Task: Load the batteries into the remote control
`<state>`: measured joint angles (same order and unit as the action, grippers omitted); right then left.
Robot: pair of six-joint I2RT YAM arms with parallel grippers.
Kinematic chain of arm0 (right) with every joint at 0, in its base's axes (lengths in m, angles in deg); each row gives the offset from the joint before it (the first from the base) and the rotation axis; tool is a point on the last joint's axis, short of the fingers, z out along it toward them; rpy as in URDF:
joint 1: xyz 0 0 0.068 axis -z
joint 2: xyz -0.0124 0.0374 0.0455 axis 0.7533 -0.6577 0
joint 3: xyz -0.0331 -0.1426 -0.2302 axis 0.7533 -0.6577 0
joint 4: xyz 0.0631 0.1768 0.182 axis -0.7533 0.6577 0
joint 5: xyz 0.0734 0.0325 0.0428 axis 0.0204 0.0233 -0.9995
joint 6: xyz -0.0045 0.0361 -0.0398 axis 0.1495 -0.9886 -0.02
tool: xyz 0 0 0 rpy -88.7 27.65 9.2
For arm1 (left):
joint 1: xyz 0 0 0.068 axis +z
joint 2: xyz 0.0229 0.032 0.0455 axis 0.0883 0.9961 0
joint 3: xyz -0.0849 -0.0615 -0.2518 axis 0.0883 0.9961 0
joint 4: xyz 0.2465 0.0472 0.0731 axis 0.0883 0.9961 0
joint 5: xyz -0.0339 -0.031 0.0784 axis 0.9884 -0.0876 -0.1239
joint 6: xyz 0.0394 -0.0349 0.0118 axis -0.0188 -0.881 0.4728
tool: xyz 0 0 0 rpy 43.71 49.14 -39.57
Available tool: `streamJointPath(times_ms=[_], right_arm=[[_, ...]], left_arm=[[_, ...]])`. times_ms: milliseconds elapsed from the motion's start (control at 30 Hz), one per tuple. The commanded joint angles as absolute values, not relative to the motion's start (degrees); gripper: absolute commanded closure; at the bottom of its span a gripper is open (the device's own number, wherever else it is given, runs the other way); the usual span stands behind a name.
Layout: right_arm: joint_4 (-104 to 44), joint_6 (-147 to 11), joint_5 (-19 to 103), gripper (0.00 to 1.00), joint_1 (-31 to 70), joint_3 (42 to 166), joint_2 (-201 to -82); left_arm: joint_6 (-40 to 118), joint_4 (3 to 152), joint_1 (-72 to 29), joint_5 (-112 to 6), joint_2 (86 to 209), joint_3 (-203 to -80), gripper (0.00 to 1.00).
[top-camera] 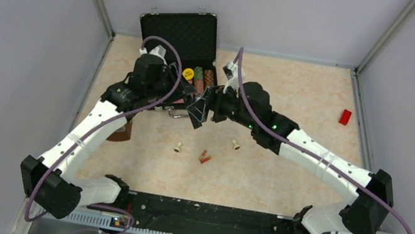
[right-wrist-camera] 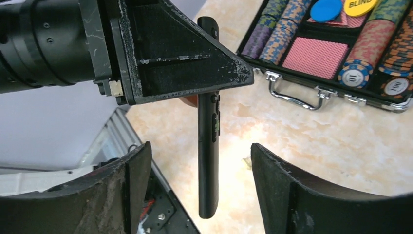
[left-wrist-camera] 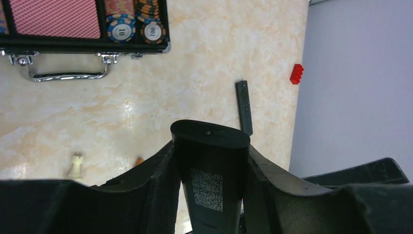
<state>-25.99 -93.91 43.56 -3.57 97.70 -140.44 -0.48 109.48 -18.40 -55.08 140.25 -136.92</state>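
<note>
**Inspector:** Left pincer, state?

**Recorder:** Clamped on the remote control. Its fingers press the two long sides. The item is held in the air, clear of the counter.

**Inspector:** Appearance of the item?

**Recorder:** A slim black bar with a rounded end. The face turned to the left wrist camera is plain, with a white code sticker on it and a small dot on the end. The right wrist view shows small buttons along one edge, one of them greenish. In that view the free length hangs below the left pincer.

**Inspector:** Right pincer?

**Recorder:** Jaws apart. In its own camera the remote's free length runs between the two fingers with a gap on each side. No contact is visible.

**Inspector:** The batteries?

**Recorder:** Two small red-orange cylinders lie close together on the counter, nearer the arm bases than either pincer and apart from the remote. A cream peg lies to their left and a second peg to their right.

**Inspector:** Further out?

**Recorder:** An open black case sits just behind the pincers, holding poker chips and fitted with a chrome handle. A thin black strip lies flat on the counter beyond the remote. I cannot tell whether it is the back cover. A red block sits far out to the right, well apart from everything else.
</note>
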Motion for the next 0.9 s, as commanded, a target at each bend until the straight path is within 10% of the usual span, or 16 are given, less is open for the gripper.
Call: streamJointPath(times_ms=[0, 467, 700, 867], right_arm=[[-20.1, -86.0, 49.4, 0.31, -6.5, 103.9, -144.1], [-15.9, -87.4, 50.0, 0.77, -7.8, 107.4, -148.9], [-17.6, -93.4, 43.2, 0.9, -6.7, 109.1, -144.6], [-24.3, -100.8, 34.4, 0.91, -3.6, 108.6, -141.6]], left_arm=[[-1.3, 111.5, -18.7, -57.2, 141.0, -140.2, 1.0], [-1.5, 110.3, -18.8, -54.7, 139.8, -139.2, 0.95], [5.4, 107.9, -18.6, -54.4, 134.1, -140.4, 0.36], [6.2, 99.9, -18.6, -50.1, 127.4, -136.4, 0.17]])
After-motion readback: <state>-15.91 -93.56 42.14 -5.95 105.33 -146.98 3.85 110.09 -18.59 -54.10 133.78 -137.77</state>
